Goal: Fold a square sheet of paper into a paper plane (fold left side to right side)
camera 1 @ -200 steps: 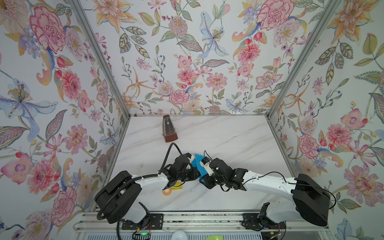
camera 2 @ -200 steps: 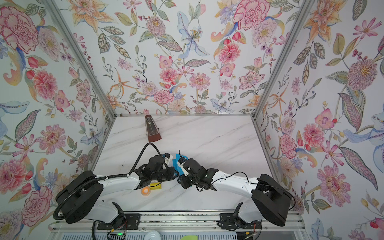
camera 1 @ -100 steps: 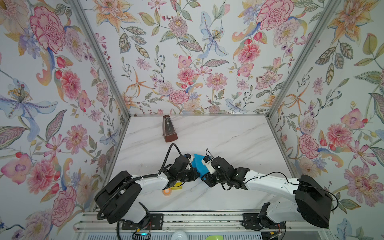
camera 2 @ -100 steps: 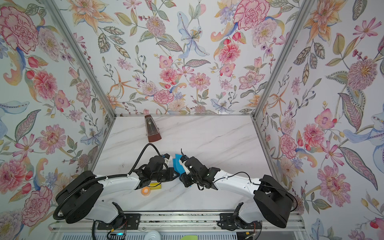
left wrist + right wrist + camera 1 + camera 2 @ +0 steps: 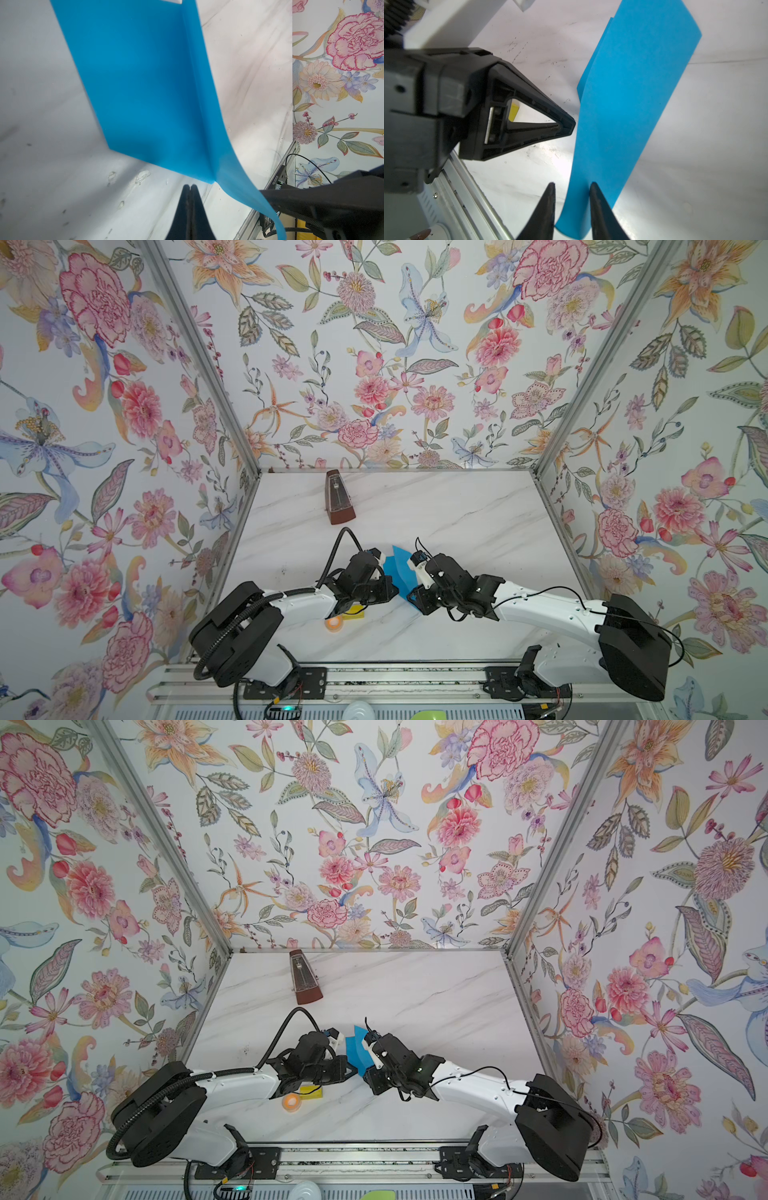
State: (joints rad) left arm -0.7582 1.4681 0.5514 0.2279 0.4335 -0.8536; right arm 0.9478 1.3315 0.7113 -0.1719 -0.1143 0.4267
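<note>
The square sheet of paper is bright blue and lies mid-table, between the two grippers. It has a crease, and one side curls up off the marble. My left gripper is shut and empty, its tip just short of the sheet's near corner. My right gripper is open. The raised edge of the sheet stands between its fingers without being pinched. No paper plane is in view.
A brown metronome stands at the back left. A small yellow block and an orange tape roll lie under the left arm near the front edge. Flowered walls close three sides.
My right gripper has edged slightly to the right with the sheet's raised edge between its fingers. The left arm has stayed where it was, shut.
</note>
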